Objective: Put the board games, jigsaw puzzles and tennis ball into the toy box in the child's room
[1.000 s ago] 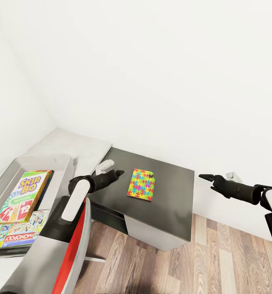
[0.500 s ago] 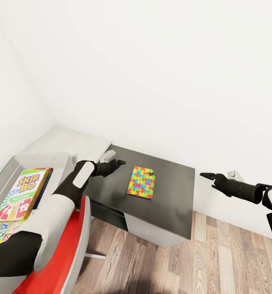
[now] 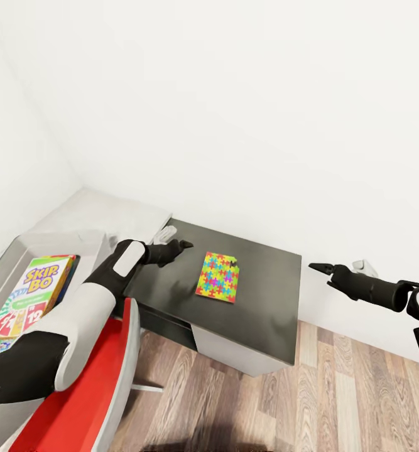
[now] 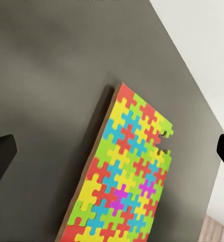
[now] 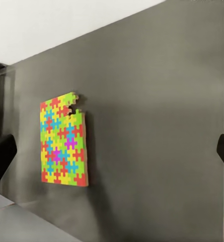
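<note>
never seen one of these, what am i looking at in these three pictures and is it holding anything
It is a simulated two-armed robot. The large picture comes from its head camera, looking down over both arms. The other two come from cameras near each gripper, looking out between its two dark fingers.

On the dark table lies one colourful jigsaw puzzle, flat, with a piece missing at one corner. At the far left a grey toy box holds a Skip-Bo game.

The left gripper hovers over the table near the puzzle; the right gripper hangs off the table's side. Both look open and hold nothing.
</note>
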